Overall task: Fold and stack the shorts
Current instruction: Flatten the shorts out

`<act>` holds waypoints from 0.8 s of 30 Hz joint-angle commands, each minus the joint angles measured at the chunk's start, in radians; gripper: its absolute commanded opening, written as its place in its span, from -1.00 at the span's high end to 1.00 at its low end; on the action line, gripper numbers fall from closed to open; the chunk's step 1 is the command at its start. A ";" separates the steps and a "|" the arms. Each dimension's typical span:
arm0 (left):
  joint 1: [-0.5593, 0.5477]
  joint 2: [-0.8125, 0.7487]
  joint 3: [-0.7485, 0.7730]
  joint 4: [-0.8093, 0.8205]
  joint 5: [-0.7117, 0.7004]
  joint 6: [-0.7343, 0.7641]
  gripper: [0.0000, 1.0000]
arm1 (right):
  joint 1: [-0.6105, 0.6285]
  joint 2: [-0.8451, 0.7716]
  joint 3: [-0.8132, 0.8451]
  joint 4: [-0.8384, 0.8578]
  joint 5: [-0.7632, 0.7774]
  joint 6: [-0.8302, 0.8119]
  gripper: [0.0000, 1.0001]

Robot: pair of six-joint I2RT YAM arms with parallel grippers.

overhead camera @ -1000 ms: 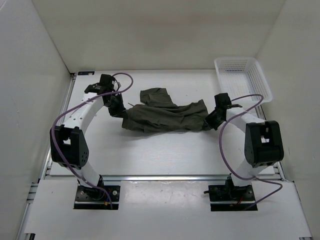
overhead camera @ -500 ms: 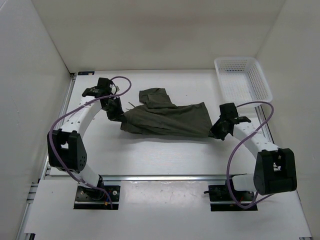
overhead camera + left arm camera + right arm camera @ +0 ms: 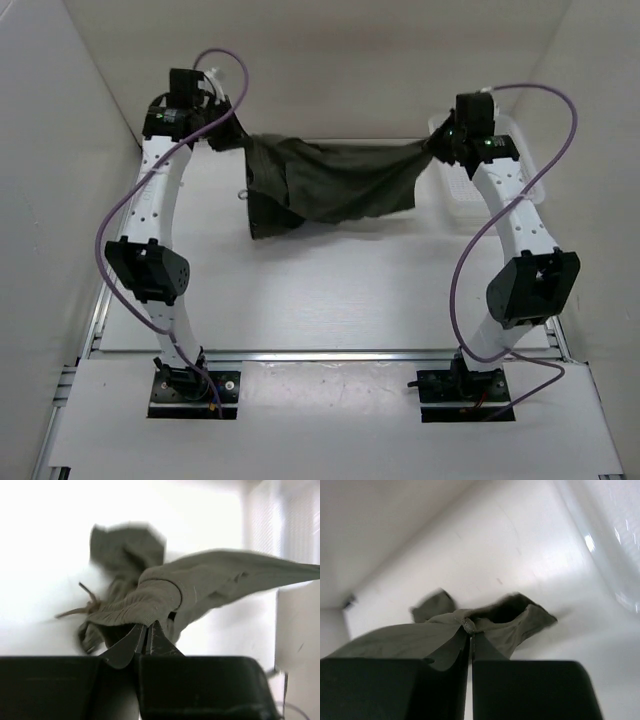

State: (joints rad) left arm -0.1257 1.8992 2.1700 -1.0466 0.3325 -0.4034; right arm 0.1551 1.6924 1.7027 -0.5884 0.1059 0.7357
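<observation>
The left gripper [image 3: 232, 140] is closed tight on a ribbed edge of the shorts [image 3: 330, 180]. In its wrist view the two fingers [image 3: 131, 642] meet with cloth pinched between them. The right gripper [image 3: 436, 148] is likewise clamped on the opposite edge, a fold of fabric caught at its tips in its own wrist view.

Between the two grips the shorts hang stretched like a banner, high above the far part of the table [image 3: 330, 290]. The top edge sags a little in the middle, and the left side droops lower than the right. A thin cord [image 3: 241, 194] dangles beside the left hanging edge.

There is open table beneath and in front of the cloth, all the way to the arm bases. The left arm stands close to the left wall [image 3: 70, 150]. The right arm rises in front of a white basket [image 3: 460, 190] in the far right corner.

The basket is mostly covered by that arm. Whether the lowest fold touches the table cannot be told from above. The left wrist view is washed out by glare.

The table is plain white, boxed in by white walls at the back and both sides.
</observation>
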 commanded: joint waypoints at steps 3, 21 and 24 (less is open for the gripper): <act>0.034 -0.138 0.148 0.091 0.013 0.002 0.79 | -0.031 -0.069 0.193 -0.004 -0.015 -0.058 1.00; 0.064 -0.712 -1.204 0.157 0.010 -0.146 -0.69 | -0.031 -0.746 -1.023 -0.010 -0.077 -0.019 -0.02; 0.064 -0.746 -1.222 0.100 -0.027 -0.227 -0.55 | -0.031 -0.770 -1.023 -0.062 -0.068 -0.010 -0.08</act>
State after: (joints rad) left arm -0.0643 1.2449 0.9222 -0.9485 0.3202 -0.5362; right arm 0.1265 0.9554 0.6506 -0.6453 0.0414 0.7082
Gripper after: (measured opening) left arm 0.785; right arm 0.538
